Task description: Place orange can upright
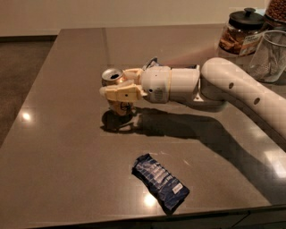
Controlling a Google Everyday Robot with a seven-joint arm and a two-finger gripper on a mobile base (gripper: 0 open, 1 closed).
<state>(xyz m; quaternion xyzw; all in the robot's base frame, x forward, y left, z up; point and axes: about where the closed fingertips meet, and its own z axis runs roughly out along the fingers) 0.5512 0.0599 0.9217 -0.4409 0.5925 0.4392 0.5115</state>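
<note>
Over the grey worktop (62, 147) the end effector (115, 88) opens its fingers around the orange can (111, 76), long axis near vertical, tab end up, base seemingly just above the surface.

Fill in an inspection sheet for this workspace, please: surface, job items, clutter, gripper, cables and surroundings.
Surface: dark glossy table, with light reflections.
Job's things: orange can roughly upright, top end up, between the gripper's fingers; whether its base touches the table cannot be told.
Clutter: blue snack bag lying near the front edge; dark-lidded jar and clear glass at the far corner.
Grippers: gripper over mid-table, opening around the can.
Cables: nothing seen.
Surroundings: pale wall behind; dark floor beside the table.
</note>
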